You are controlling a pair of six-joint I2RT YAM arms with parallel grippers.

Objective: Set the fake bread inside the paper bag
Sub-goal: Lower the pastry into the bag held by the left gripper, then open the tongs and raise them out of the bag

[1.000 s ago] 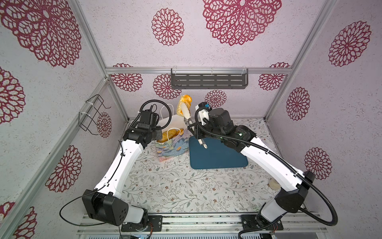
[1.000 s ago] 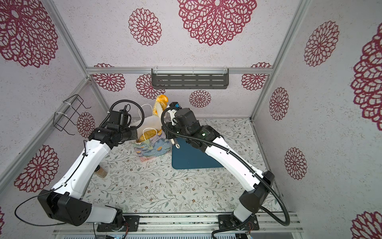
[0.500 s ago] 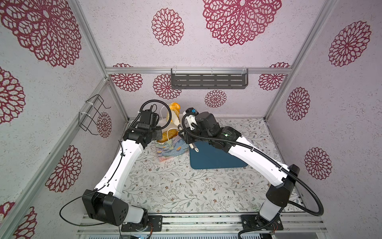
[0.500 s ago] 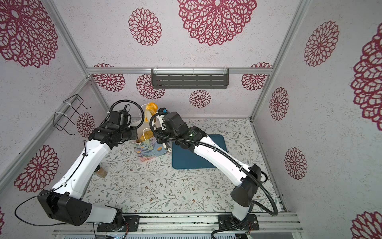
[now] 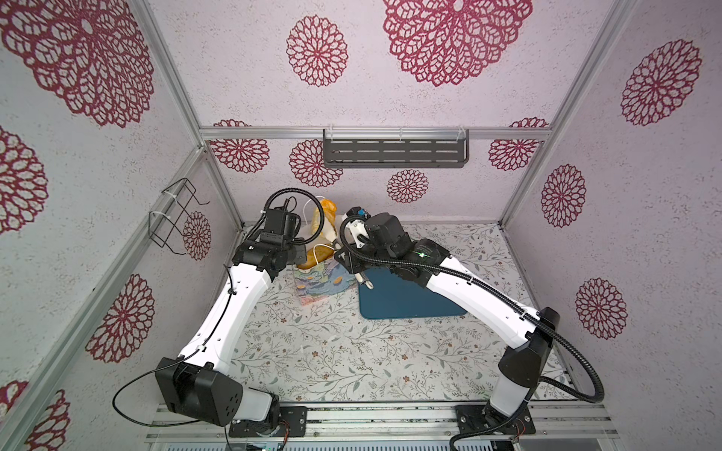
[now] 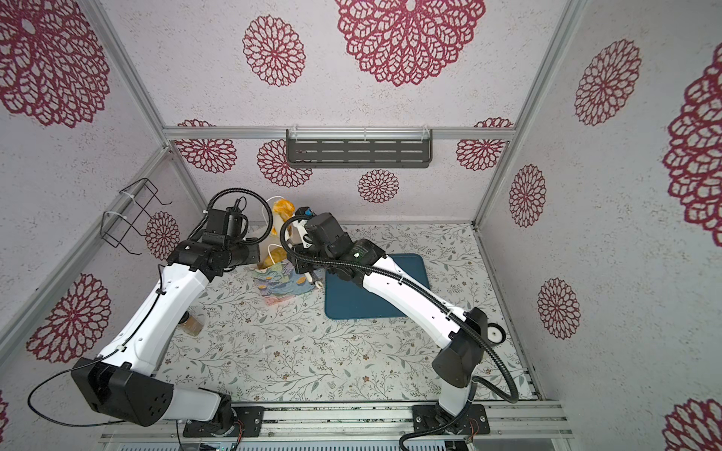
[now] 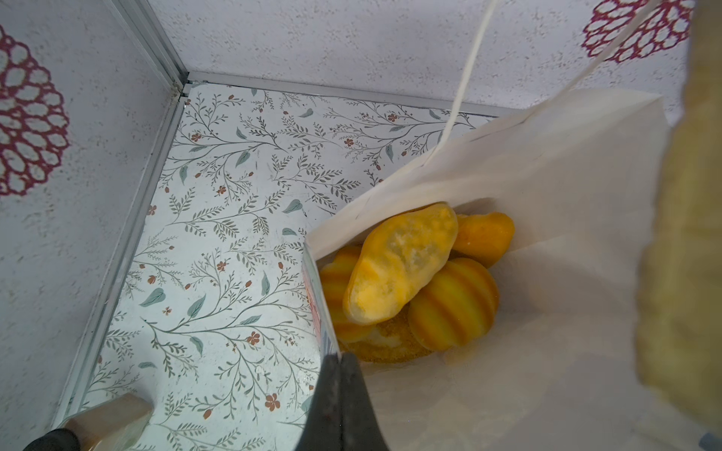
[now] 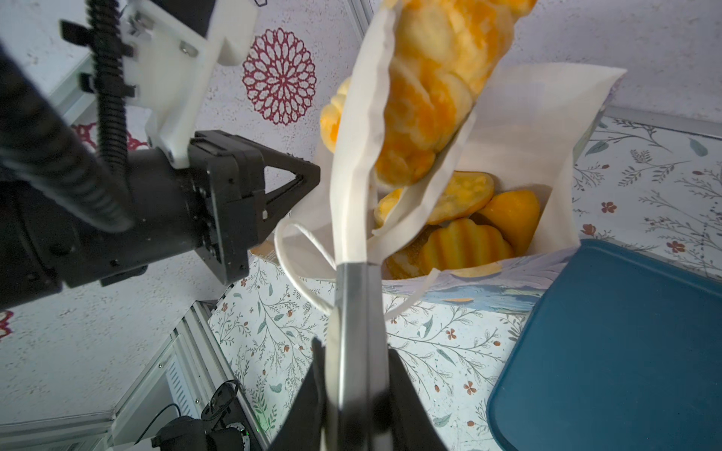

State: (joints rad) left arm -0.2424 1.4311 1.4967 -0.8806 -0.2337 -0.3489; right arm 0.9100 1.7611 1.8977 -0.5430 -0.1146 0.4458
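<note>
While left jaws are pinching the bag (image 7: 547, 175), right jaws are squeezing my tongs (image 8: 351, 218) round the likely slippery loaf (image 8: 433, 86).

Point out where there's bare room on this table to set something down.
Bare: the teal tray, apart from the right arm overhead; the floral tabletop between the arm bases; the back right corner behind the tray. Crowded: back left, where the paper bag, the tongs carrying a fake bread and the left gripper meet.
</note>
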